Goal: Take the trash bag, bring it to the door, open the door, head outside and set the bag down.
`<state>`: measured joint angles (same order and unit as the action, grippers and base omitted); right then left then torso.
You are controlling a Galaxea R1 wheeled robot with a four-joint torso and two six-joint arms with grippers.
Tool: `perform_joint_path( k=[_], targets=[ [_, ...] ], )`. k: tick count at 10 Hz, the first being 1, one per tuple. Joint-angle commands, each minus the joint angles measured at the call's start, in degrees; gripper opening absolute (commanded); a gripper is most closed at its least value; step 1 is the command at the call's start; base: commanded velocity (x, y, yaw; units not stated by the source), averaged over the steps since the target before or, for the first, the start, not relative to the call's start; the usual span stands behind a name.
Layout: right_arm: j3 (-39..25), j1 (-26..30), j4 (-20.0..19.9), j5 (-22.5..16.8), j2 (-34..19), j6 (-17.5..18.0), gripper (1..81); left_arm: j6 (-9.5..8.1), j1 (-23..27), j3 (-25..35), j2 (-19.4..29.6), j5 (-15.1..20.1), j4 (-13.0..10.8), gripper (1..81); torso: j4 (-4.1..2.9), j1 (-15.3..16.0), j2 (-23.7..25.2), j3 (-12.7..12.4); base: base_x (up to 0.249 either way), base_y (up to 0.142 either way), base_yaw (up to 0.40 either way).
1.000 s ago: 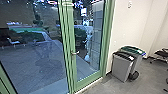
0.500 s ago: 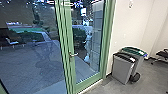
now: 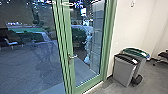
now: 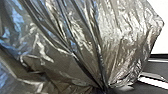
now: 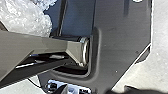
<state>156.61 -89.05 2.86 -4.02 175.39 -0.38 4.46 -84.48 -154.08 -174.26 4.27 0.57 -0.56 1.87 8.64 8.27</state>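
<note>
The green-framed glass door [image 3: 88, 84] stands closed in the head view, its lever handle [image 3: 72, 57] on the left side of the pane. Crinkled, shiny trash bag [image 4: 125, 42] folds spread across the left wrist view and draw together into a tight neck, where my left gripper [image 4: 103, 89] is shut on it. In the right wrist view, pale crinkled plastic [image 5: 23, 18] lies beyond the jointed bar. The state of my right gripper cannot be made out.
Right of the door, by the white wall [image 3: 135, 27], stand a grey bin with a black lid [image 3: 123, 71] and one with a green lid [image 3: 136, 53]. A dark chair [image 3: 163, 54] is at the right edge. Paving [image 3: 27, 72] shows through the glass.
The head camera has moved a little, so the handle and the bins appear slightly lower and the bins a bit farther right. The door stays closed.
</note>
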Motion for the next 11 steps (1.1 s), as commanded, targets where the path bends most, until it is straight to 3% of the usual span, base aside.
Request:
perform_joint_path(
  k=[1, 11],
  targets=[
    [-0.4, 1.6, 0.3, -3.2, 0.3, -0.2, 81.1, 0.28, 2.6, 0.4, -0.1, 3.4, -0.4, 1.0, 0.00, 0.0, 0.0, 0.0, 0.162, 0.000, 0.000],
    [-0.4, 1.2, 0.2, -2.0, 0.7, -0.2, 81.1, 0.28, 2.3, 0.4, -0.1, 3.2, -0.4, 1.0, 0.00, 0.0, 0.0, 0.0, 0.160, 0.000, 0.000]
  ],
)
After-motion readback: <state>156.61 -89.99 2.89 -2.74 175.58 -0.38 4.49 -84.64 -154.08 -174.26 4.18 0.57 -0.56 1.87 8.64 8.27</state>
